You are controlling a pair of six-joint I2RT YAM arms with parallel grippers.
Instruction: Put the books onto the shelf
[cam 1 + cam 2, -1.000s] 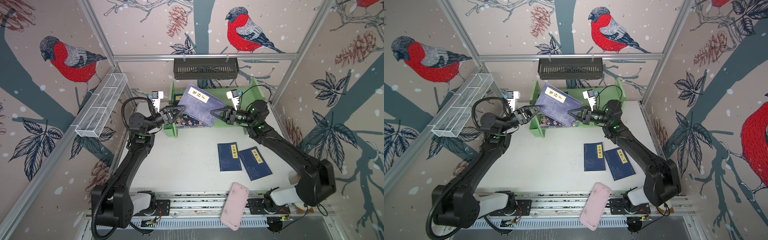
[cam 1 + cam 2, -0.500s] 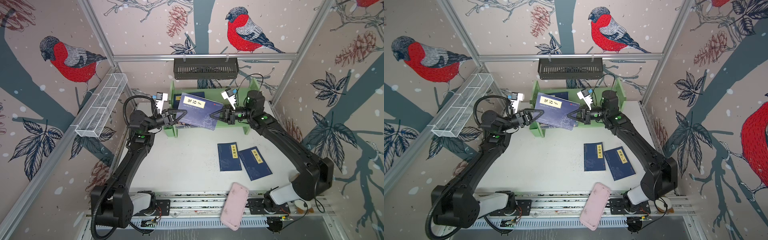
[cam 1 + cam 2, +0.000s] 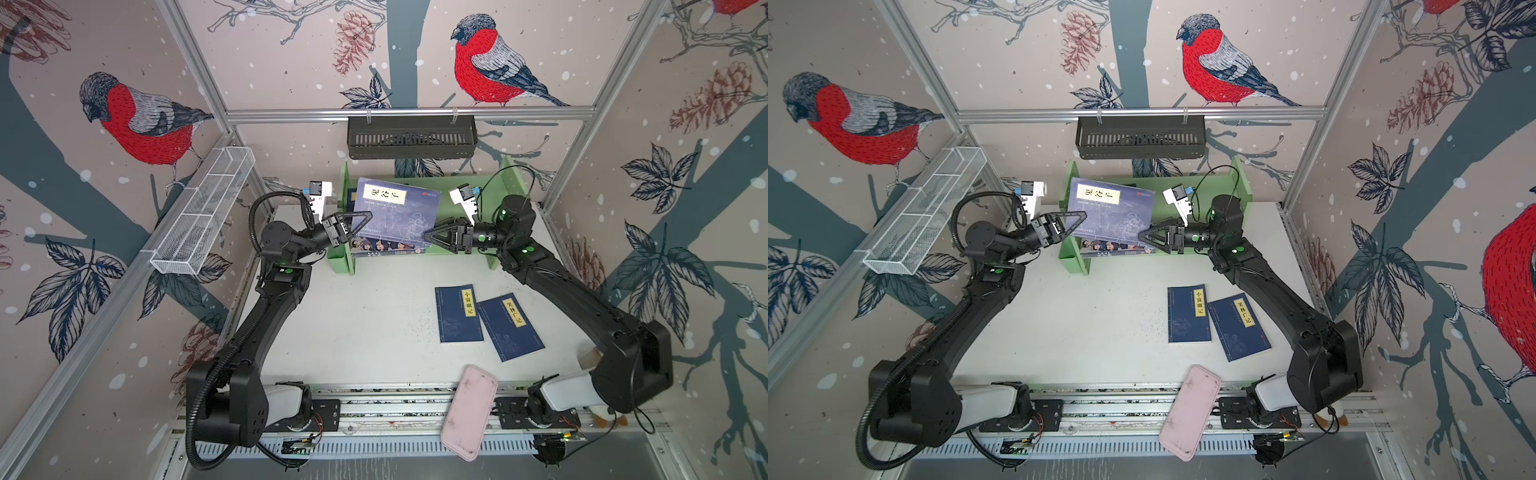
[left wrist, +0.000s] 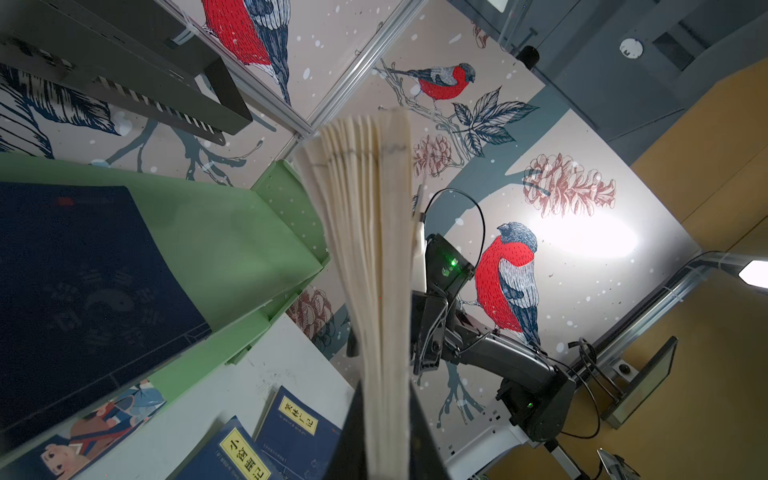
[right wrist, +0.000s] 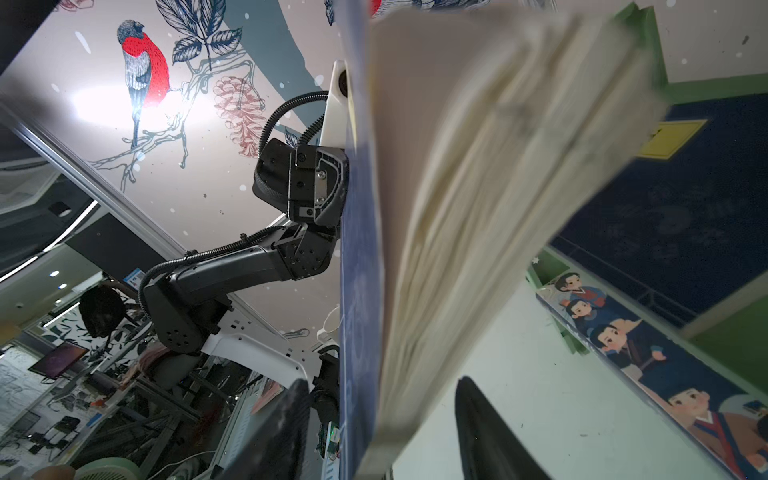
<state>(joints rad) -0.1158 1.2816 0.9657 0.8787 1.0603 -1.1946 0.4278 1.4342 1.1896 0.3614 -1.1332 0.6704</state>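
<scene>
Over the table (image 3: 374, 324), navy book (image 3: 395, 212) pinched in left gripper (image 3: 365, 218), right gripper (image 3: 430, 237) loose around it.

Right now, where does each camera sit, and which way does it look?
Top views: overhead pair, looking down on the table, green shelf and both arms.
Left wrist: on the left arm, sighting along the left gripper, shut on the navy book; right arm behind.
Right wrist: on the right arm, looking through the open right gripper; left arm behind.
Shared: every view shows the navy book.
</scene>
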